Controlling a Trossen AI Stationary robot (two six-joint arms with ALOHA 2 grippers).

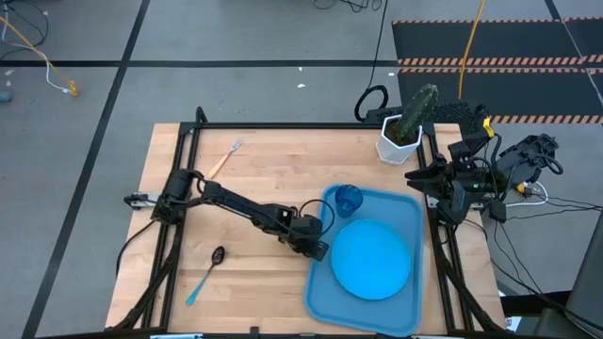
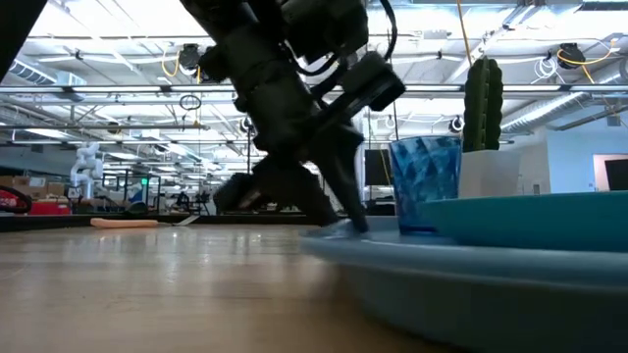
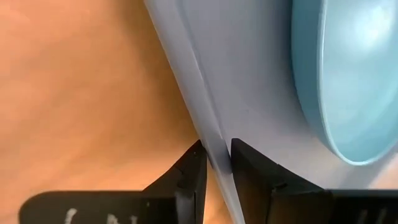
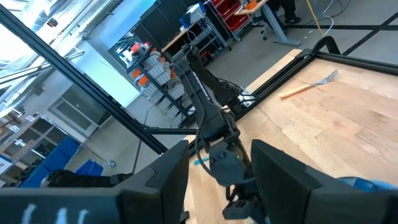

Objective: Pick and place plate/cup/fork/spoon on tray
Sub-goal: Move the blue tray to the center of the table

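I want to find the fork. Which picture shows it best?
The high view: the whole fork lies on bare wood, far from the tray. The right wrist view shows it small and distant; the low view only edge-on; the left wrist view none.

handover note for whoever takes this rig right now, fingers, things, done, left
Left gripper: fingers closed on the tray's left rim, one each side of the edge.
Right gripper: open, holding nothing, parked at the table's right edge.
Done: plate and cup are on the tray, cup at its far left corner.
Left: fork lies on the wood at the far side; spoon lies on the wood near the front left. Both need moving to the tray.
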